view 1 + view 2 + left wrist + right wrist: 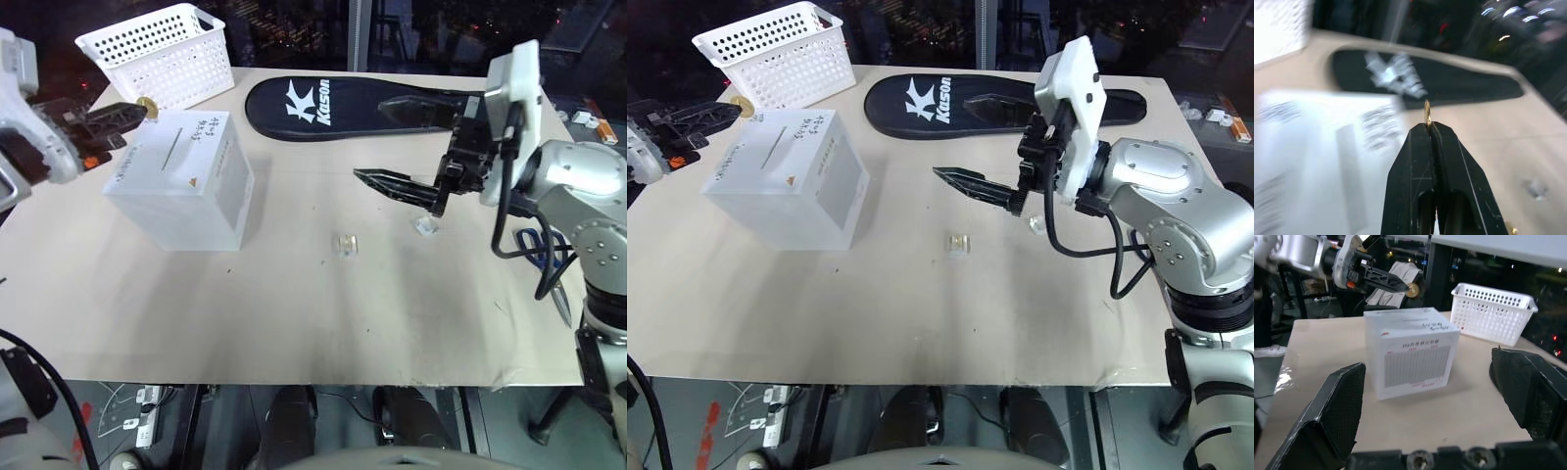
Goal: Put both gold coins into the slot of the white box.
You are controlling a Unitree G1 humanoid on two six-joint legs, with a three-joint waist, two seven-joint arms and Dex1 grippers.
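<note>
The white box (181,181) stands at the table's left, its dark slot (174,147) on the top face. My left gripper (137,111) is shut on a gold coin (147,103), held on edge at the fingertips just above the box's far left corner, to the left of the slot. The same gold coin (1427,112) pokes out past the closed fingers in the left wrist view. My right gripper (1426,363) hangs wide open and empty over the table's middle right, pointing toward the box, its lower finger (392,183) well apart from it. The other gold coin is out of view.
A white perforated basket (157,49) sits behind the box. A black Kason bag (323,108) lies across the back. Two small clear cases (345,245) (424,226) rest mid-table. Blue-handled scissors (544,257) lie at the right edge.
</note>
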